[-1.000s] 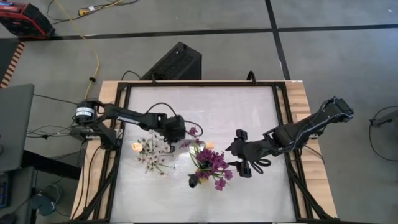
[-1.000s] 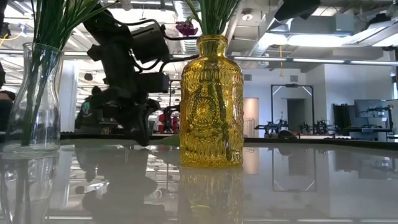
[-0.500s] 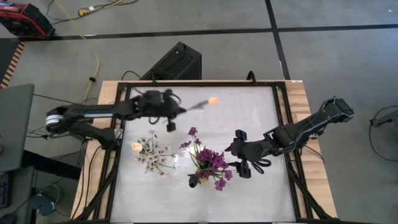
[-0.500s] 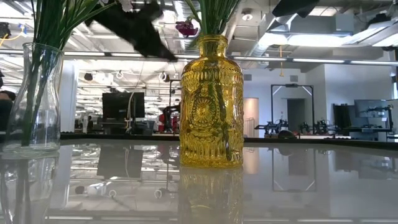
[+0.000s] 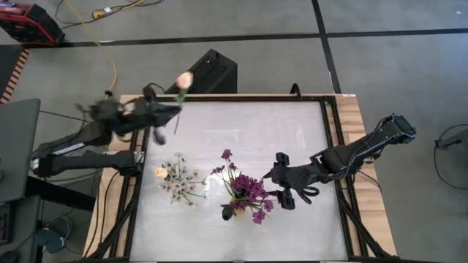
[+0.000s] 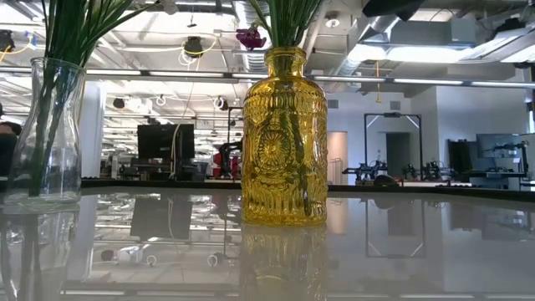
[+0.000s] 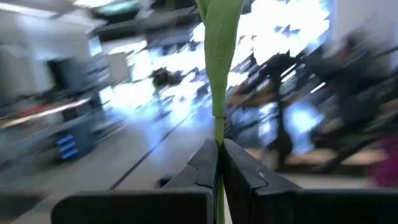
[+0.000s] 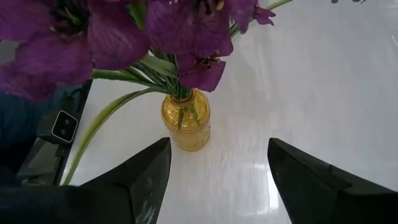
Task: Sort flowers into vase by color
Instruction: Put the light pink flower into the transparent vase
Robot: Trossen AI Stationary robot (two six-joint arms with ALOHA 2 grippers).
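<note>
Glossy white table, amber vase, open workshop

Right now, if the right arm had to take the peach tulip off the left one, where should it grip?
Probably on the bare green stem just above the left gripper, which is shut on it. Come from the side, across the stem; the cream-peach tulip's head is soft and bulbous.

Two vases stood side by side near the middle of the table: the clear vase on the left, the embossed bottle vase on the right, each with flowers in it. The right gripper hovered just right of the bottle vase. The left gripper was over the table's far left corner, holding a tulip out beyond the edge.
</note>
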